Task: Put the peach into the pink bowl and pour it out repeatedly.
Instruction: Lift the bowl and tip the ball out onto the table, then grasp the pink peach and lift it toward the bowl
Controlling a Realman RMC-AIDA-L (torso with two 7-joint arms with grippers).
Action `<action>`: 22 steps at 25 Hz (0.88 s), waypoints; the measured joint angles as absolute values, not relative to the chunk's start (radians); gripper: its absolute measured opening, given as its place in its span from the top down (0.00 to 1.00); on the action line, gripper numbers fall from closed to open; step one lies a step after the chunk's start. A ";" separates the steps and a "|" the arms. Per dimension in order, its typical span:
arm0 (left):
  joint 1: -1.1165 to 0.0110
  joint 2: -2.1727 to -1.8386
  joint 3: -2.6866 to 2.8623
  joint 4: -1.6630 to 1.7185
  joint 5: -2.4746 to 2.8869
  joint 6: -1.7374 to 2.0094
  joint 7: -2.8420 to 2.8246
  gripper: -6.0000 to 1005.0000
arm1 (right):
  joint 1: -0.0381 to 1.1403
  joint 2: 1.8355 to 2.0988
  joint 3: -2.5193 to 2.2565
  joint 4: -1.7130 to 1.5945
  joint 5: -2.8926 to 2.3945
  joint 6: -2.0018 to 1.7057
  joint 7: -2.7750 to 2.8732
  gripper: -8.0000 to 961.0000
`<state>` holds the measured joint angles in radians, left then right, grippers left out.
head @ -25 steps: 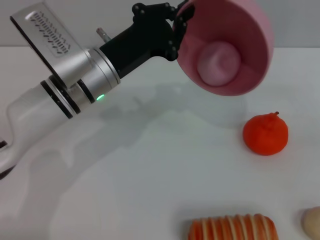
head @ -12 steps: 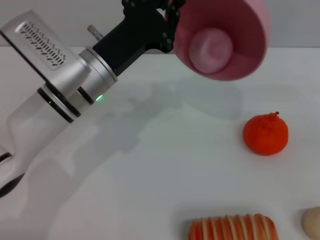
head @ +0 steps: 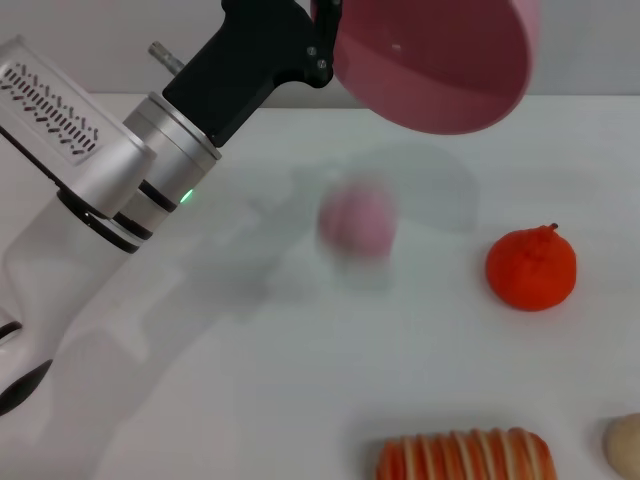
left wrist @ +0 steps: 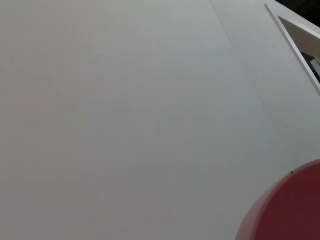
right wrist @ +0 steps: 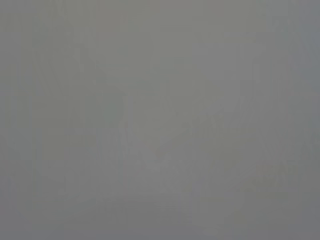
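Pour step: my left tool (head: 328, 40) clamps the rim of the tipped pink bowl (head: 430, 60), peach (head: 356, 222) dropping to the counter (head: 300, 380); next, level bowl, retrieve peach.

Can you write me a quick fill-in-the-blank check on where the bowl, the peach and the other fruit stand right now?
1. The left gripper holds the pink bowl by its ____.
2. The peach is ____ the bowl, blurred below it over the table.
3. The orange fruit sits on the robot's ____ of the peach.
4. The striped item lies at the ____ edge of the head view.

Missing words: rim; outside; right; bottom
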<state>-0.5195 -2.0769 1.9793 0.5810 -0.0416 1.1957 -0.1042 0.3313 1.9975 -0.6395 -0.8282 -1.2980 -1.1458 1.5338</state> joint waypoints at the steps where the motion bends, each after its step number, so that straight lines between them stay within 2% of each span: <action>1: -0.520 -2.077 1.980 0.581 -0.045 1.200 -0.103 0.95 | 0.331 1.998 -0.639 -0.828 -1.298 -1.146 1.534 0.56; 9: -0.535 -2.074 1.977 0.596 -0.057 1.107 -0.139 0.95 | 0.338 1.995 -0.640 -0.808 -1.298 -1.145 1.534 0.56; 17: -0.609 -2.059 1.956 0.669 -0.058 0.720 -0.332 0.95 | 0.343 1.992 -0.647 -0.803 -1.299 -1.146 1.531 0.56; 18: -0.647 -2.055 1.940 0.688 -0.044 0.560 -0.395 0.95 | 0.343 1.992 -0.648 -0.803 -1.299 -1.148 1.527 0.56; 22: -0.697 -2.053 1.905 0.729 0.007 0.333 -0.440 0.95 | 0.351 1.993 -0.650 -0.803 -1.311 -1.152 1.519 0.56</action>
